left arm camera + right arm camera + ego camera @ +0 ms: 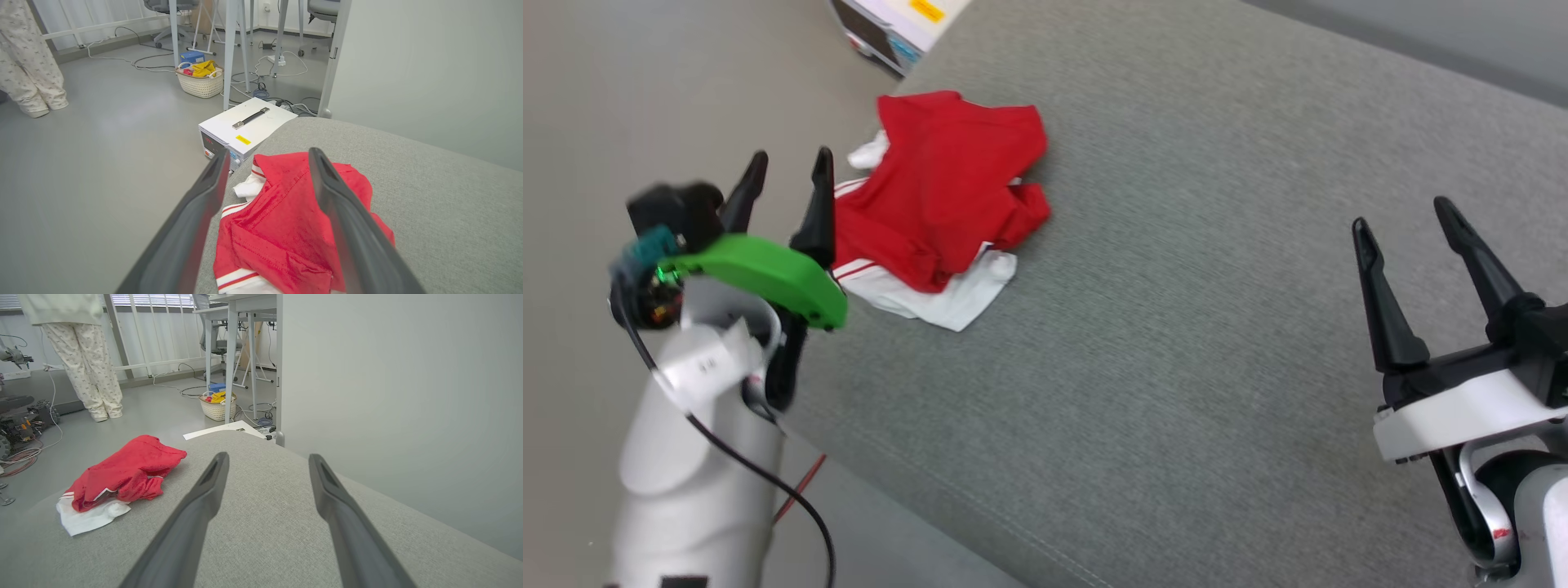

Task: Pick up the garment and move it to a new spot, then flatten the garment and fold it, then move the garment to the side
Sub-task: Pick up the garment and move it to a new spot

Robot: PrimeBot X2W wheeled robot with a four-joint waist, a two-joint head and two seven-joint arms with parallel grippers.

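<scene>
Red jersey shirt (939, 204) lies in a crumpled heap on the grey fabric-covered surface (1176, 343), close to its left edge and toward the far end. It is not flattened. White parts with red stripes stick out under the red cloth on the near and left sides.

Left gripper (792, 155) has its fingers spread and holds nothing. It sits right at the shirt's left side, over the edge of the surface. In the left wrist view the shirt shows between and beyond the two fingers. I cannot tell whether a finger touches the cloth.

Right gripper (1399, 212) also has its fingers spread and is empty. It is over bare grey fabric, well apart from the shirt.

On the floor just past the surface's far end stands a white box unit (245, 128) with a dark handle and a yellow label. Further off a pale woven basket (200, 83) holds yellow cloth, by white table legs (229, 53) and loose cables. A person's legs in pale patterned trousers (98, 375) stand on the grey floor.
</scene>
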